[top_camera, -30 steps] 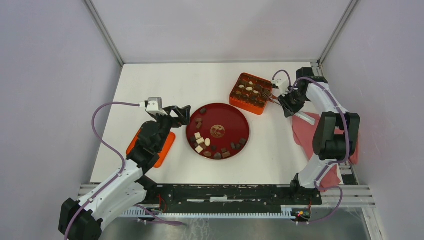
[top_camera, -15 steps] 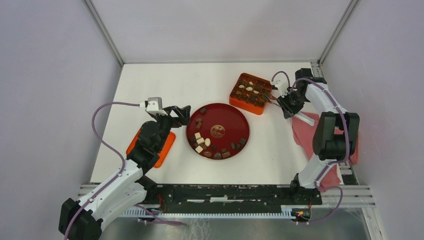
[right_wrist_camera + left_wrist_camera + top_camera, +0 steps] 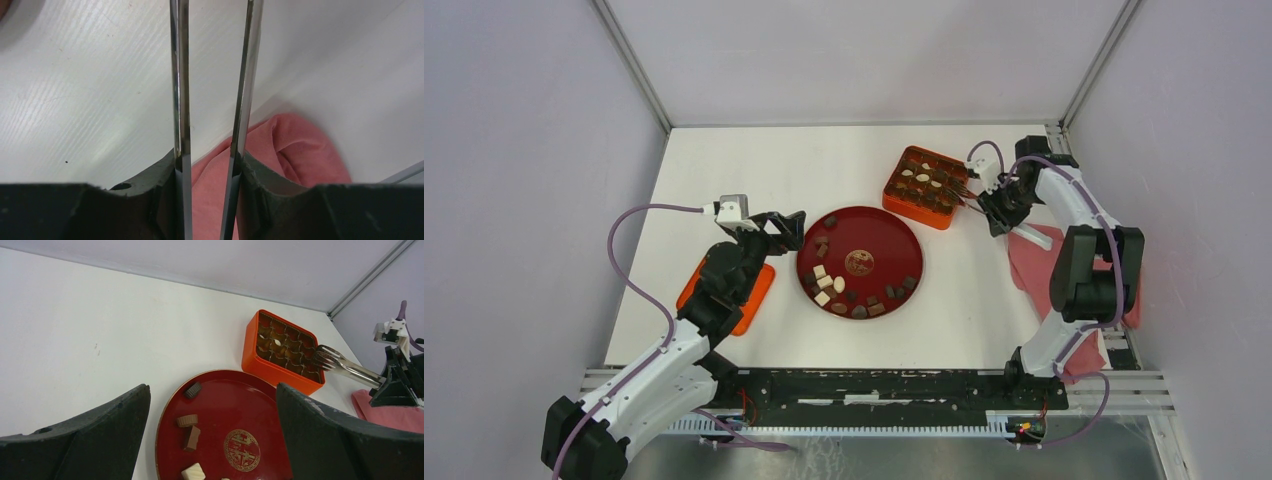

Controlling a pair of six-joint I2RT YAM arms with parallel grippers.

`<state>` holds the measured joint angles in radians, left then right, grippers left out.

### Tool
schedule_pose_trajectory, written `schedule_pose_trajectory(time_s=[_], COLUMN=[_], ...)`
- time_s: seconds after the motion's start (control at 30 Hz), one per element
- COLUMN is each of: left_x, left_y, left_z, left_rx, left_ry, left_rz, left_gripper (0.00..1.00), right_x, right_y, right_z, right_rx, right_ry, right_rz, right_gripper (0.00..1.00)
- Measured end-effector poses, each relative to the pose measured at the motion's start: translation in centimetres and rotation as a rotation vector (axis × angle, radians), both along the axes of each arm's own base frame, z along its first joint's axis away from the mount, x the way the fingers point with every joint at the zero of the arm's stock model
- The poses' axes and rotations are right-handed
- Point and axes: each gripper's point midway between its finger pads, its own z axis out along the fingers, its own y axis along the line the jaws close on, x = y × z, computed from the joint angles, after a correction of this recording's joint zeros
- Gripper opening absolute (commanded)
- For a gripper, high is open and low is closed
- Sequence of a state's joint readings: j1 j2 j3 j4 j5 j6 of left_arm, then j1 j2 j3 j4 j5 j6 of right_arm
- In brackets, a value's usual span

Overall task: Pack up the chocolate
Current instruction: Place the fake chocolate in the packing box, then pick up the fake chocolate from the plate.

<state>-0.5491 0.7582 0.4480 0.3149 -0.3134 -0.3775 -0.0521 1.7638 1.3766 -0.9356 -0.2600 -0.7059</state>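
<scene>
From above, my right arm is folded back on itself at the far right. My right gripper is clamped on the tongs. Their tips reach left over the near right edge of the orange box, and their tail lies over the pink cloth behind my wrist. Some of the chocolate sits in the box's cells just beyond the tips. The rest lies on the red plate, well to the left of the tongs and nearer the bases. My left arm is bent above an orange lid, and my left gripper gapes wide at the plate's left rim. Since a second ago the tongs and my right wrist have edged slightly to the left; the left arm has not moved.

In the left wrist view, both fingers stand far apart with the plate between them. The tongs are beyond the plate, their forked tips at the box's right corner.

In the right wrist view, my fingers press the two steel blades from outside. A narrow gap shows between the blades, and nothing shows between them.
</scene>
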Motion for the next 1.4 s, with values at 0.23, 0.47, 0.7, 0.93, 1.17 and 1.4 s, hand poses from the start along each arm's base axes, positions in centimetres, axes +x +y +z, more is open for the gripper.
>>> schedule_pose_trajectory(time_s=[0.23,0.47,0.7,0.93,1.17,1.4], left_x=[0.0,0.4,0.7,0.9,0.3,0.2], left_y=[0.0,-0.2,-0.4,-0.8,-0.6,-0.6], left_z=[-0.1,-0.5,-0.7,-1.5,-3.7,-4.4], left_rx=[0.001,0.018,0.036,0.038,0.038,0.036], left_ry=[0.002,0.029,0.067,0.156,0.254,0.282], left_rz=[0.000,0.000,0.001,0.004,0.014,0.018], left_gripper=[1.00,1.00,1.00,1.00,1.00,0.99], right_x=[0.1,-2.5,-6.9,-8.6,-11.6,-15.8], right_y=[2.1,8.2,16.1,20.4,21.0,20.6], right_z=[3.1,5.4,2.4,2.2,-0.3,-3.2], right_rx=[0.086,0.259,0.336,0.326,0.273,0.207], right_ry=[-0.112,-0.237,-0.195,-0.218,-0.133,-0.021], right_rz=[0.063,0.239,0.493,0.665,0.686,0.689], right_gripper=[0.40,0.40,0.40,0.40,0.40,0.41])
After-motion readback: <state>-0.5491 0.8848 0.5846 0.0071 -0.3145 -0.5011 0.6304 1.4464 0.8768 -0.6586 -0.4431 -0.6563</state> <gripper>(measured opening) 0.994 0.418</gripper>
